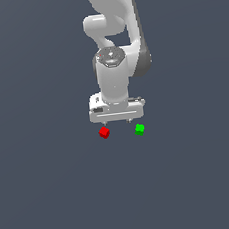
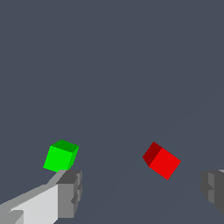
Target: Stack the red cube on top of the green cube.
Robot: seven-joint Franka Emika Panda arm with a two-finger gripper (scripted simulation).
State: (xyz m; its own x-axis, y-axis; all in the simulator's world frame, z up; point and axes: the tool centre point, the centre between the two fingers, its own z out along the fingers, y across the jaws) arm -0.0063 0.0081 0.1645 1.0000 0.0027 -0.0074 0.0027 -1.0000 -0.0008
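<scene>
the white arm (image 1: pixel 113 61) reached down over the grey floor (image 1: pixel 55 193), its gripper (image 1: pixel 117 121) spread wide with nothing between the fingers (image 2: pixel 70 192). in the exterior view the red cube (image 1: pixel 104 133) lay on the floor at about 7 o'clock from the gripper and the green cube (image 1: pixel 139 129) at about 5 o'clock. the cubes sat apart, neither touching the fingers.

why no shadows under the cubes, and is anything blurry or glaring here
Exterior view: flat simulator lighting, no cast shadows under the red cube or green cube, edges slightly soft, no glare. Wrist view: sharper, cube faces shaded differently, the open gripper cropped by the frame edge.
</scene>
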